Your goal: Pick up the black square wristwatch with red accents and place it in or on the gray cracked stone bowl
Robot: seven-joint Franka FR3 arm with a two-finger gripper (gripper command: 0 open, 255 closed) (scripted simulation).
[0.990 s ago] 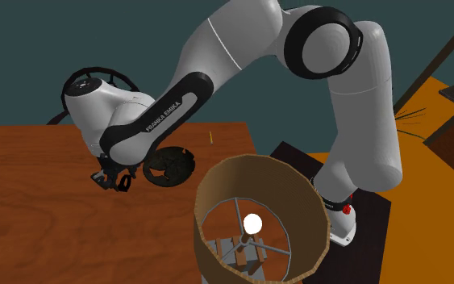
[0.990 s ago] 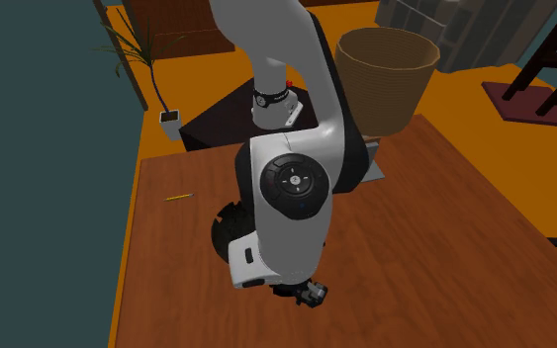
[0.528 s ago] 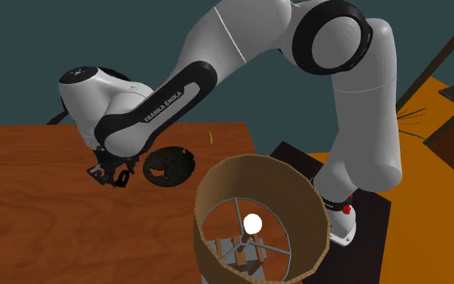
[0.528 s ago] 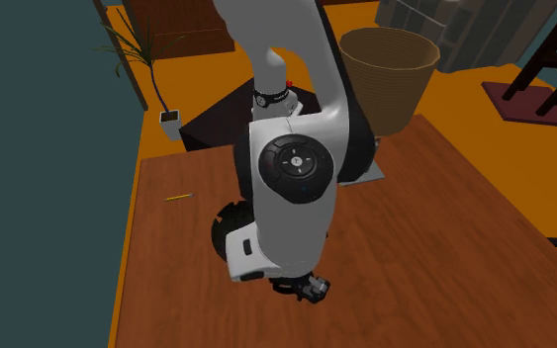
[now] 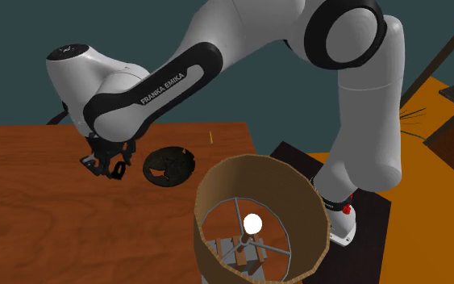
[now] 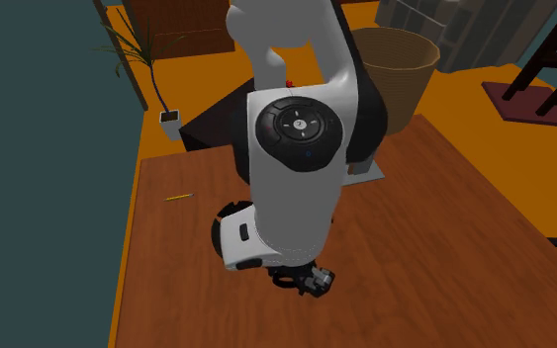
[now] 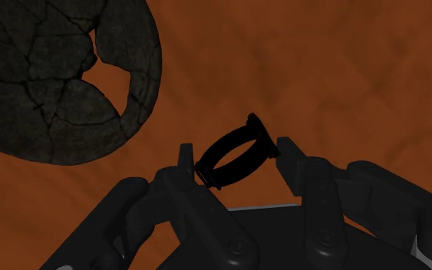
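Wrist view: gripper (image 7: pixel 237 159) clasps black looped wristwatch (image 7: pixel 260 140); dark cracked stone bowl (image 7: pixel 45 84) nearby on wood-grain table (image 7: pixel 337 69).

- The dark grey cracked stone bowl (image 7: pixel 53 84) is cut off by the wrist view's edge. In the second exterior view the white arm (image 6: pixel 291 188) hides most of it.
- The black wristwatch (image 7: pixel 235 153), clasped between the fingers, presents as a strap loop. Case shape and colour accents cannot be told.
- The black two-finger gripper (image 6: pixel 309 281) is largely covered by the arm's wrist in the second exterior view.
- The thin yellow item (image 6: pixel 177 198) on the brown wooden table (image 6: pixel 415 247) is too small to identify.
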